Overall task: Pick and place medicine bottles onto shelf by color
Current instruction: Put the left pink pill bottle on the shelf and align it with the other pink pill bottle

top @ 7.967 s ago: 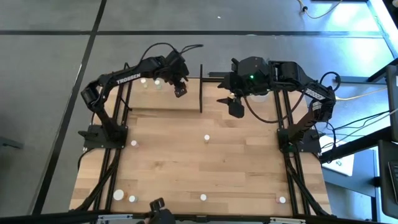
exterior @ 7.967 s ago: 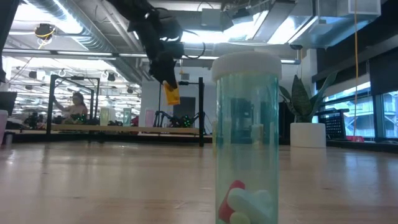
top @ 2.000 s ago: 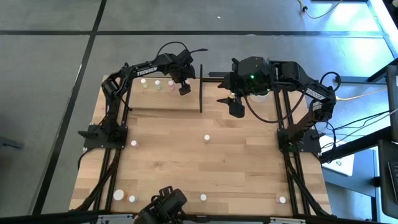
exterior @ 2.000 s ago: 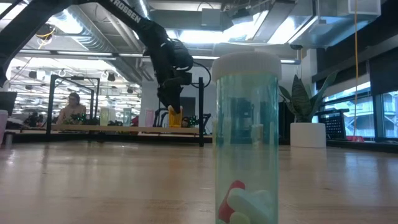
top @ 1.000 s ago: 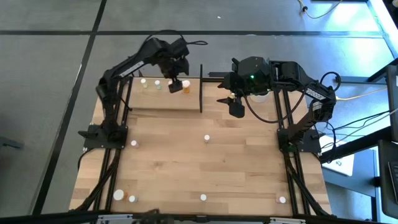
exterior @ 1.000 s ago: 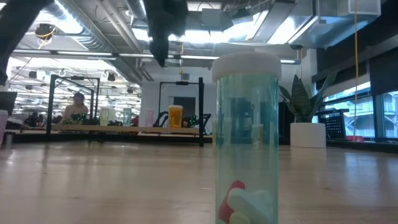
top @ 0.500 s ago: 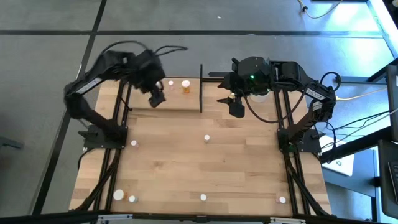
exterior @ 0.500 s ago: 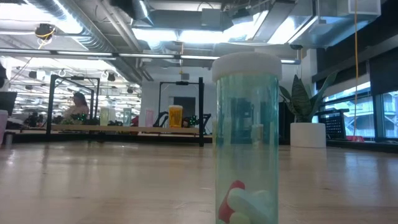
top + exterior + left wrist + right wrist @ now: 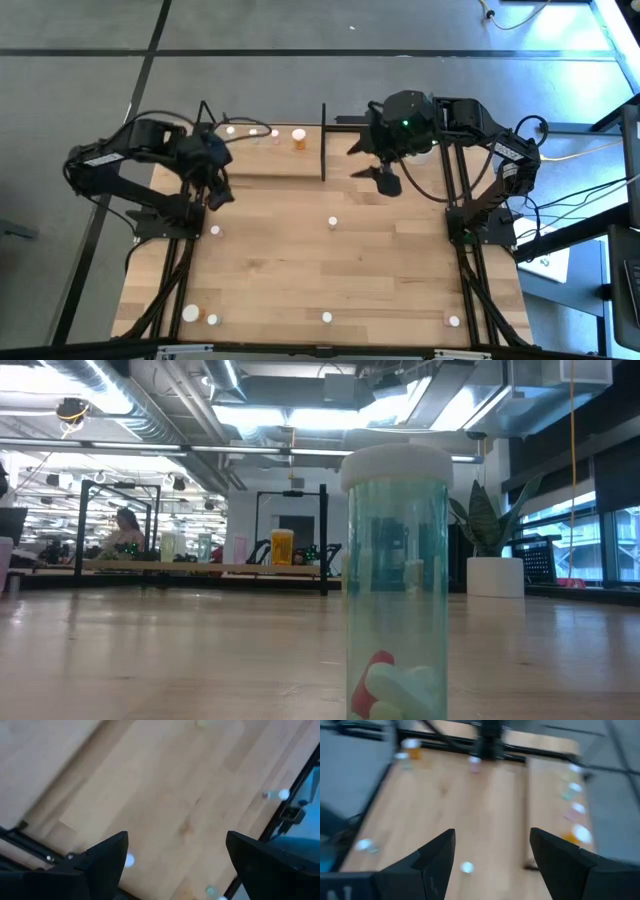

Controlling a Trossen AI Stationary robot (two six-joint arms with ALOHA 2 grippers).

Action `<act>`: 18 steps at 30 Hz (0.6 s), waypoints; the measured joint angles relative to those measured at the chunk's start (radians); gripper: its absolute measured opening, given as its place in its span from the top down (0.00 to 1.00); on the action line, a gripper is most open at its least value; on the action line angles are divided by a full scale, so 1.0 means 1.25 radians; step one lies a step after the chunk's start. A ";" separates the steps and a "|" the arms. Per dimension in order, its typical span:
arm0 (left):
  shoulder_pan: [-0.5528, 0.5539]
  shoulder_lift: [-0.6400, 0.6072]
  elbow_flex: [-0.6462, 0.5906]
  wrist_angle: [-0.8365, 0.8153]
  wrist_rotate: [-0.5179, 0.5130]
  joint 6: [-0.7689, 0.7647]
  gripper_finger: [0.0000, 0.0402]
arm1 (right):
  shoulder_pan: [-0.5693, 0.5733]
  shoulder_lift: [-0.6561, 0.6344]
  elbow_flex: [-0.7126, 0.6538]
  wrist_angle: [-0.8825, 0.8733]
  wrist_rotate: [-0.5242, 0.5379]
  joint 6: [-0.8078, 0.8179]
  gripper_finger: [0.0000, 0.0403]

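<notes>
- On the pale wooden shelf (image 9: pixel 262 155) with the thin black frame, a small orange medicine bottle (image 9: pixel 299 137) with a white cap now stands beside the others, near the upright end bar.
- The left hand (image 9: pixel 214 195) has pulled back over the wooden surface (image 9: pixel 330 270), jaws open and empty.
- The right hand (image 9: pixel 388 181), also open, has begun moving toward the loose white-capped bottle (image 9: pixel 333 222); several bottles remain unsorted.

Left gripper (image 9: pixel 216 196) hanging over the left edge, arm folded back on itself with the elbow poking out past the side, fingers (image 9: pixel 107 855) spread wide with nothing between them. Right gripper (image 9: pixel 388 180) up near the far middle, arm bent in from the right, fingers (image 9: pixel 436 856) also apart and empty.
</notes>
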 joint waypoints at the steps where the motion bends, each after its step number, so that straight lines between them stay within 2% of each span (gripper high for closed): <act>1: -0.013 -0.008 -0.017 0.000 0.000 -0.008 0.18 | 0.000 0.000 0.000 0.000 -0.034 -0.012 0.36; 6: -0.071 -0.037 -0.110 0.000 0.022 -0.052 0.18 | 0.000 0.000 0.000 -0.002 -0.143 -0.022 0.36; 11: -0.109 -0.049 -0.206 0.001 0.030 -0.118 0.18 | 0.000 0.000 0.000 -0.013 -0.148 -0.010 0.36; 18: -0.141 -0.050 -0.321 0.032 0.056 -0.129 0.18 | 0.000 0.000 0.000 -0.057 -0.175 -0.008 0.36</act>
